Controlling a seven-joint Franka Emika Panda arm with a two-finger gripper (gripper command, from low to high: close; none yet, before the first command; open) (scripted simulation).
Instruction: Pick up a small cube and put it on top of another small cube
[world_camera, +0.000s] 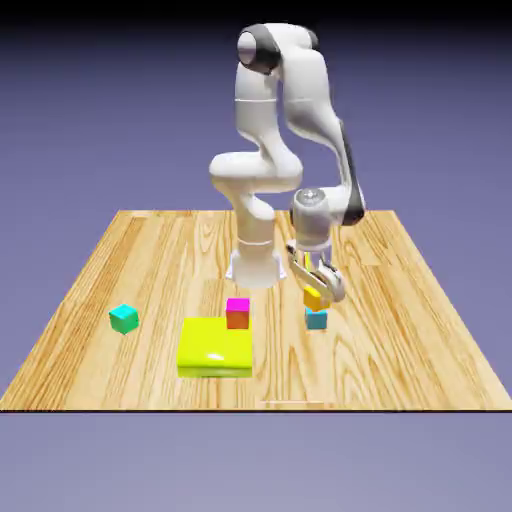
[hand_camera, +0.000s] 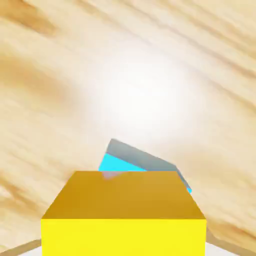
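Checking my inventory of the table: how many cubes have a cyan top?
2: the green-sided cube near the exterior view's left edge of the table, and the blue cube directly beneath the yellow-orange cube at the gripper.

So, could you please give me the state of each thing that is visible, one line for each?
small cube: at the gripper's tips, right above the cyan cube; whether it rests on it, cannot tell.
another small cube: on the table, under the yellow cube.
gripper: around the small cube; open or gripping, cannot tell.
magenta-topped cube: on the flat yellow block.
green-sided cube: on the table, alone.
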